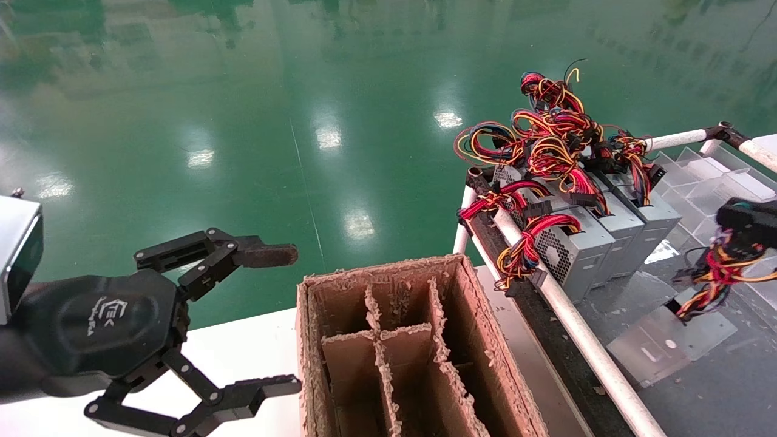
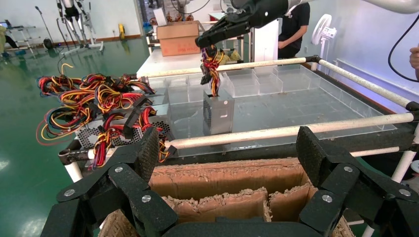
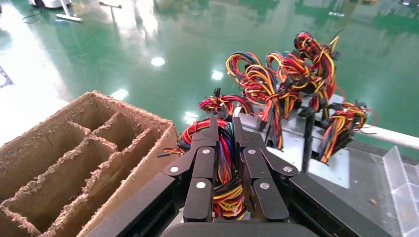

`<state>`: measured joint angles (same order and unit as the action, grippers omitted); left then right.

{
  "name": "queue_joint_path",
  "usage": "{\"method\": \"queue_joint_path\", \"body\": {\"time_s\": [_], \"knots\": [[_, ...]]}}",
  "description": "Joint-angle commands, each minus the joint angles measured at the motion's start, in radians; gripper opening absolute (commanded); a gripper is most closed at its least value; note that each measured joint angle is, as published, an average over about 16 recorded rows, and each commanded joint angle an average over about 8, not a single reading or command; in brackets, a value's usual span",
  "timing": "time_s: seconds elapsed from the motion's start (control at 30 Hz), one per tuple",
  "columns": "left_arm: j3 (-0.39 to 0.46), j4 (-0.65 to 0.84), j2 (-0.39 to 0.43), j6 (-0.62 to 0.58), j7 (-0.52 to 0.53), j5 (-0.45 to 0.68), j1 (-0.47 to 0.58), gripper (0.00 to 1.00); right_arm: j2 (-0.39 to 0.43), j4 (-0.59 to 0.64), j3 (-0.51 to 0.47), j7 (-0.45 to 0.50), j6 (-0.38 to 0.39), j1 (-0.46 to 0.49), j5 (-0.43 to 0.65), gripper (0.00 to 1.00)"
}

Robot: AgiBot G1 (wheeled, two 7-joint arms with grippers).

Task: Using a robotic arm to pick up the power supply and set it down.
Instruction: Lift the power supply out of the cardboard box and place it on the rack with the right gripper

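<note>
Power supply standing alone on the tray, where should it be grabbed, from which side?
By the wire bundle leaving its top, from the side, with the gripper nearly level. The power supply stands upright; its flat sides look too wide to pinch, the wires form one bunch. The right gripper is shut on that bundle; the left gripper hangs open by the cardboard box.

Cardboard box point(image 1: 419, 340): divided cells open from above | white rail point(image 1: 583, 337): barrier between box and tray point(image 1: 698, 376) | grey boxes in a row point(image 1: 607, 237): topped by tangled wires point(image 1: 552, 139), access blocked.
</note>
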<state>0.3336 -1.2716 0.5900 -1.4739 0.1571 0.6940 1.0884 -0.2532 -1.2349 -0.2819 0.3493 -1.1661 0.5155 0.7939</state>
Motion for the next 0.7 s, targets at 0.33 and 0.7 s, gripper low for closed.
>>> {"method": "queue_joint_path", "body": {"time_s": [0.33,0.7], "knots": [[0.0,0.0,0.0,0.0,0.0,0.0,0.0,1.0,-0.061,-0.094,0.031,0.01,0.121,0.001,0.051,0.0],[0.0,0.0,0.0,0.0,0.0,0.0,0.0,1.0,-0.152,-0.08,0.23,0.029,0.184,0.238,0.145,0.0]]}}
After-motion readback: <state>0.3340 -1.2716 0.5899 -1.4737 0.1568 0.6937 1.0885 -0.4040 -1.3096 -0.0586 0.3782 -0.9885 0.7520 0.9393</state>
